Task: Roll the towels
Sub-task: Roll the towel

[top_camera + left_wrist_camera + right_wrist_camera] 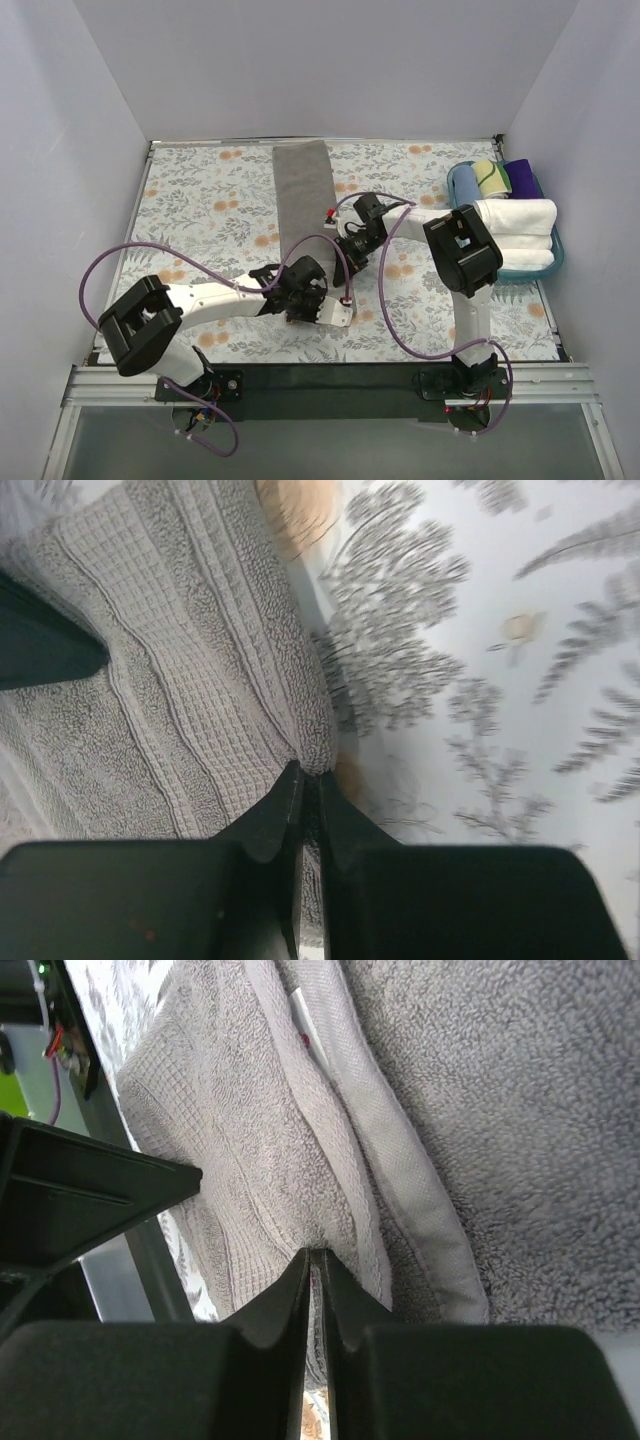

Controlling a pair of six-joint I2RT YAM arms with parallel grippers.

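The grey-brown towel (305, 190) lies as a long strip from the far edge of the table toward the middle. Both grippers hold its near end. My left gripper (297, 272) is shut on the towel's near corner; the left wrist view shows its tips (312, 772) pinching the waffle-weave border of the towel (180, 680) just over the floral cover. My right gripper (338, 250) is shut on the near edge at the other side; the right wrist view shows its tips (315, 1253) pinching the towel (250, 1130), which folds back over itself there.
A blue basket (555, 262) at the right edge holds rolled towels: white ones (515, 215), a blue, a purple and a patterned one. The floral table covering (200, 210) spreads to grey walls on three sides. Purple cables loop over both arms.
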